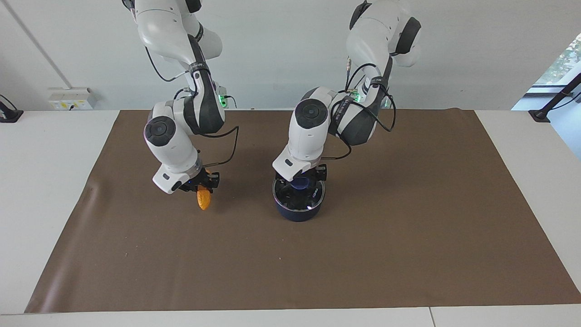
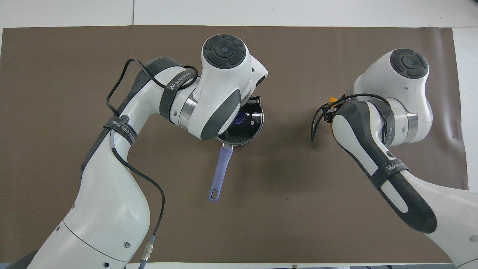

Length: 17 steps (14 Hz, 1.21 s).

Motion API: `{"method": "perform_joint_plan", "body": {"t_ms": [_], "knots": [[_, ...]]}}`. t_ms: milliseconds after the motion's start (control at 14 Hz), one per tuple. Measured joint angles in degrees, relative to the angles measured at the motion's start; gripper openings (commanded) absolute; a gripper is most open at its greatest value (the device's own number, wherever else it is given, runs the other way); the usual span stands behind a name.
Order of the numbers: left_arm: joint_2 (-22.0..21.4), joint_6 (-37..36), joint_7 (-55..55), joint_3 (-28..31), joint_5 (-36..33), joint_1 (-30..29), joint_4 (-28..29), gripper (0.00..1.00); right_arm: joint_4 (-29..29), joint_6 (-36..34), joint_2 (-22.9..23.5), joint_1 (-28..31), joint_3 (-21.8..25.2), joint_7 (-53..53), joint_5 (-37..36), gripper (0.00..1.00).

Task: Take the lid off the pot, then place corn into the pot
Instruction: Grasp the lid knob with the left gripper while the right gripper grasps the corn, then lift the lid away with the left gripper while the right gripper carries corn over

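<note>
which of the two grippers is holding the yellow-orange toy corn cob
The right gripper: the yellow-orange toy corn cob hangs from its fingers above the brown mat. The left gripper is at the clear glass lid's blue knob.

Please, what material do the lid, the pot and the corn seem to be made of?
The round clear lid looks like glass with a thin metal rim: the dark inside shows through and a glint sits on its edge; its blue knob may be plastic. The dark navy pot looks like matte coated metal, though this is uncertain. The bumpy yellow-orange corn appears to be moulded plastic.
</note>
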State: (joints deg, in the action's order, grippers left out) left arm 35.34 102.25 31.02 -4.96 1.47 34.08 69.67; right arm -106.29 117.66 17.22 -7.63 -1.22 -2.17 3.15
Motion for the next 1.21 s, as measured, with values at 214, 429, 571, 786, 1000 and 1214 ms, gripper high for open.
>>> {"method": "perform_joint_plan", "body": {"t_ms": [214,429,571,786,1000,1214], "knots": [[-0.01,0.00,0.00,0.00,0.00,0.02,0.27,0.83,0.00,0.38,0.45,0.00,0.01,0.00,0.00,0.00],[-0.02,0.02,0.01,-0.04,0.00,0.14,0.71,0.79,0.00,0.50,0.67,-0.01,0.01,0.00,-0.01,0.00],[-0.06,0.03,0.03,-0.13,0.00,0.25,0.76,0.77,0.01,0.64,0.68,-0.01,0.01,0.00,-0.01,0.00],[-0.17,0.02,0.03,-0.03,0.00,0.25,0.80,0.62,0.00,1.70,0.89,-0.01,0.01,0.00,-0.01,0.00],[-0.26,-0.02,0.03,0.04,-0.02,0.23,0.86,0.42,0.00,1.87,1.17,-0.01,0.01,0.00,-0.01,0.00],[-0.26,-0.02,0.03,0.04,-0.02,0.23,0.87,0.09,0.00,1.87,1.24,-0.01,0.01,0.00,-0.01,0.00]]}}
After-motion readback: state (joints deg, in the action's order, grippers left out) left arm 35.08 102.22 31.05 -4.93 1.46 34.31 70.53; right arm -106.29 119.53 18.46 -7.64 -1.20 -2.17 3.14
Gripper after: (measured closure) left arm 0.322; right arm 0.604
